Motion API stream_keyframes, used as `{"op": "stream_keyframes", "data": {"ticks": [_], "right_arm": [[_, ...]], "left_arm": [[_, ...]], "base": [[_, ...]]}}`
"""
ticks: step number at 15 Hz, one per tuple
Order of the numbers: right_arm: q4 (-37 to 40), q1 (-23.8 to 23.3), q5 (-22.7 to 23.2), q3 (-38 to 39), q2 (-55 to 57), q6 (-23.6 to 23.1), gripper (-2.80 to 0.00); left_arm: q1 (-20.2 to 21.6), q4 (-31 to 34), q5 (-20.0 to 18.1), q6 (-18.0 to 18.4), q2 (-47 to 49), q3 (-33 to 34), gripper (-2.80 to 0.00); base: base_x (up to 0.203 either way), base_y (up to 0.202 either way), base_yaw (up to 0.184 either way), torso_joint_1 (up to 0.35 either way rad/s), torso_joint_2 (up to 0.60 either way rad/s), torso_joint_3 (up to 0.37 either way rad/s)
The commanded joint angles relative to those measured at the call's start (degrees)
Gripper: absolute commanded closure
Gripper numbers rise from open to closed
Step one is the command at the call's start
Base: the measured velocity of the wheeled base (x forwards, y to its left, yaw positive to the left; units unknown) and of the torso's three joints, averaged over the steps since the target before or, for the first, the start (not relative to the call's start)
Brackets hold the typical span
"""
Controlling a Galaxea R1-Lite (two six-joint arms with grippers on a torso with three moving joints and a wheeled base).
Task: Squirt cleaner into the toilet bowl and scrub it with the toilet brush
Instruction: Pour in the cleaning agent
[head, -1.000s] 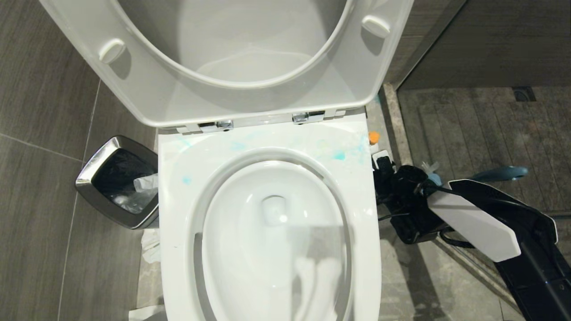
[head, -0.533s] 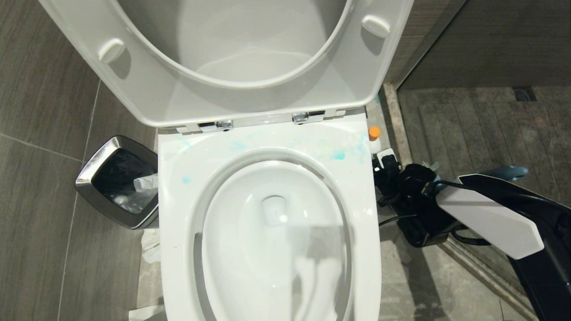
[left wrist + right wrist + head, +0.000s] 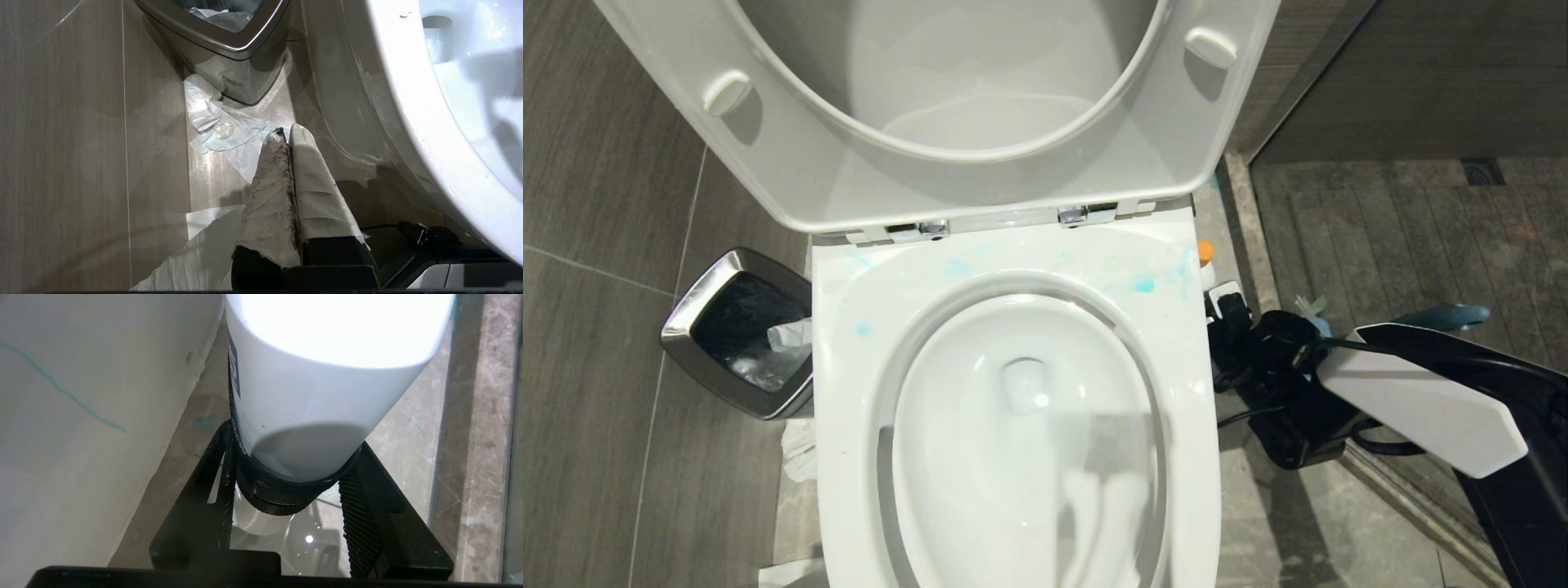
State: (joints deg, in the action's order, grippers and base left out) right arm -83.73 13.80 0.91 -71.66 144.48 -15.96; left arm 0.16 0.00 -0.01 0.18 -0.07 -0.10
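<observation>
We see the toilet bowl filling the middle of the scene, seat and lid raised at the far side, a little clear water at its drain and light blue smears across its far rim. Left of it stands a small steel waste bin, black-lined, with crumpled white paper inside; more paper lies on the floor beside it. Our right gripper sits low in the gap right of the toilet, its black fingers closed around the lower body of the cleaner, whose orange cap just shows past the rim. Most of the bottle is hidden behind the gripper in the head view. Only the rounded end and the clear-pronged part of the toilet brush show, further right behind the arm. Our left gripper hangs near the floor left of the toilet, wrapped fingertips pressed together, holding nothing.
</observation>
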Motion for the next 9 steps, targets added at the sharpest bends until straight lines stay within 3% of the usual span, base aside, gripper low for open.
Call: {"op": "stream_keyframes", "data": {"ticks": [1,9], "right_arm": [[-0.6,0.6,-0.4,1.1,-0.6,-0.1,0.00],[-1.4,0.8,-0.5,3.6,-2.0,-0.2,0.00]], "left_arm": [[0.0,0.0,0.0,0.0,0.1,0.0,0.00],[0.0,0.0,0.0,0.0,0.1,0.0,0.00]], "base": [[0.000,0.000,0.000,0.000,0.00,0.000],[0.000,0.000,0.000,0.000,0.00,0.000]]}}
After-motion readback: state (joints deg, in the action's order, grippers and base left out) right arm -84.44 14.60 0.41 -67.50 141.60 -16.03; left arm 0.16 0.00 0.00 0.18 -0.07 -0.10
